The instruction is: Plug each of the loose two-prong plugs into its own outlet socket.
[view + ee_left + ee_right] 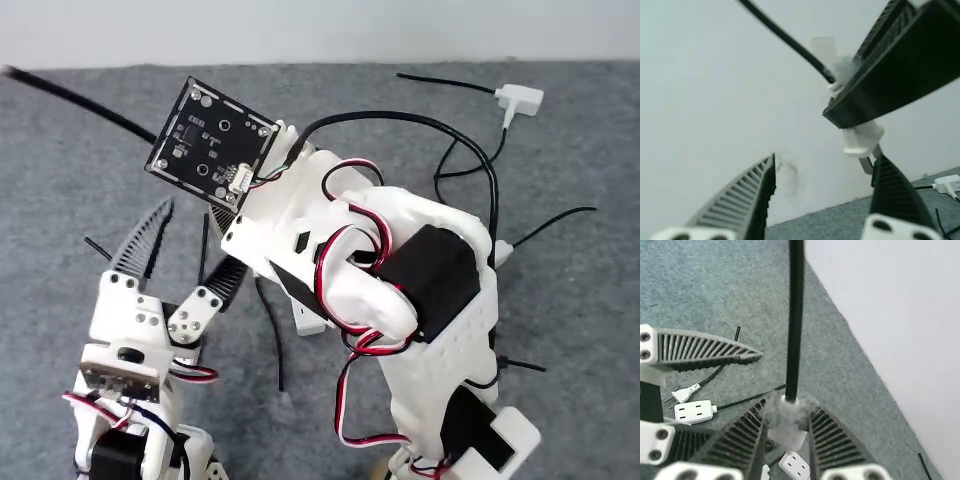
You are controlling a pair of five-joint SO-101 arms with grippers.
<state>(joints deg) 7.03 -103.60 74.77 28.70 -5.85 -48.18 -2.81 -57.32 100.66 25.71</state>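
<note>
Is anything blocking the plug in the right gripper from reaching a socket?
Partly. The plug, shut in the right gripper, hangs in front of the left gripper, close to one of its open fingers. The socket on the carpet just past the plug looks unobstructed.

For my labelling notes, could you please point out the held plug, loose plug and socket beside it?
held plug [786,434]: right wrist view, white body.
loose plug [686,393]: right wrist view, white body.
socket [692,411]: right wrist view, slotted face.

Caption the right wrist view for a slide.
Right gripper clamps a white plug with black cord; outlet sockets lie on grey carpet.
</note>
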